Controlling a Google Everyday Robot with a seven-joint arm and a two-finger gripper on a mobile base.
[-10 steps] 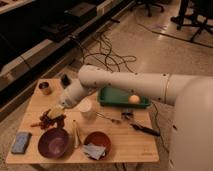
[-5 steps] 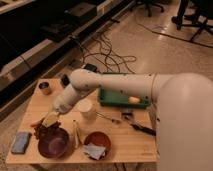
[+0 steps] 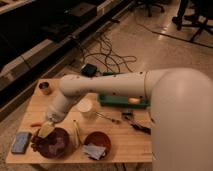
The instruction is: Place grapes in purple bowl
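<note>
Gripper (image 3: 45, 131) lowered since earlier to purple bowl (image 3: 62, 150) rim | grip: cannot tell | grapes (image 3: 36, 145) beside

Jaws of gripper (image 3: 45, 131) over purple bowl's (image 3: 54, 151) left rim, grapes (image 3: 36, 145) just below, second bowl (image 3: 96, 141) right

No legible text, labels, brands or numbers were found, gripper (image 3: 46, 131) was over the purple bowl (image 3: 52, 143), unmarked.
</note>
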